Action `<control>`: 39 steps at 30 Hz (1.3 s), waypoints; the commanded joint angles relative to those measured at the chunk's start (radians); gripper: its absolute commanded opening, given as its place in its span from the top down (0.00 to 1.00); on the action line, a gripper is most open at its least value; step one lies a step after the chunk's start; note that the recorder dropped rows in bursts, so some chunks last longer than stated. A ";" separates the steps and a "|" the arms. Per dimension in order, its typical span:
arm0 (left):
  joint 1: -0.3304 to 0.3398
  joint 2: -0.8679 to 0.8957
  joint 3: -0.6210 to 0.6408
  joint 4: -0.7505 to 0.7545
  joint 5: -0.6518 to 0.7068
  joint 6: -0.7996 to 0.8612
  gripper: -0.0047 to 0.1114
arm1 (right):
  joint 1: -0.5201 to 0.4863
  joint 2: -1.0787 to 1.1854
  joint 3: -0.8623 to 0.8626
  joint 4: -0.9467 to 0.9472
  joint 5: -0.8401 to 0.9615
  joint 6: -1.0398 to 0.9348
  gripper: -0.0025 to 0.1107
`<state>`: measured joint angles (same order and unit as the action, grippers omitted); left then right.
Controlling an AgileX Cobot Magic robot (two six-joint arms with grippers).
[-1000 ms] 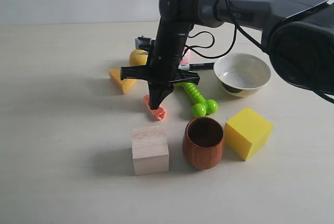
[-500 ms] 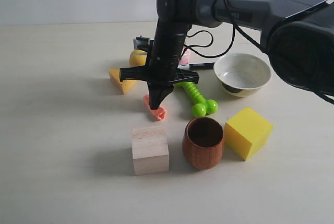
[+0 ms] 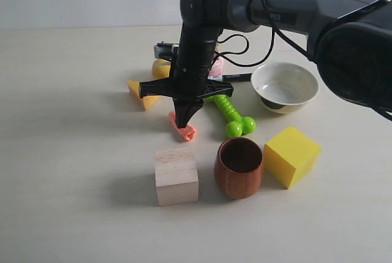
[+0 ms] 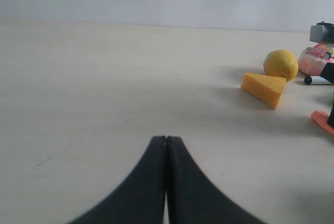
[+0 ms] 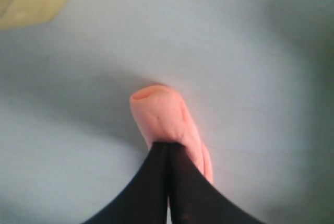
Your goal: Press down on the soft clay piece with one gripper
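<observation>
The soft clay piece [image 3: 184, 130] lies flat near the middle of the tabletop [image 3: 73, 152]. Its long axis slants from the far-left corner toward the near-right corner. The right gripper [image 3: 182, 119] stands upright over its farther half, jaws pressed together into one blunt point that appears to touch the clay, likely so the push goes straight down. A wooden block [image 3: 176, 176] sits closer to the near edge. The left gripper [image 4: 166, 141], jaws closed on nothing, hangs raised toward the left edge.

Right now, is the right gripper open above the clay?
No, the right gripper has its fingers shut flush together, with the tip at the soft clay piece.
</observation>
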<state>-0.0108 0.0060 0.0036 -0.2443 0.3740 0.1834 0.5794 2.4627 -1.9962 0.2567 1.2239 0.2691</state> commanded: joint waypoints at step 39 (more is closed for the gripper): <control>0.002 -0.006 -0.004 -0.002 -0.009 -0.001 0.96 | 0.007 -0.068 0.021 -0.121 -0.060 -0.068 0.98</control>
<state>-0.0108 0.0060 0.0036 -0.2443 0.3740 0.1834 0.5837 2.4173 -1.9798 0.1392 1.1572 0.2124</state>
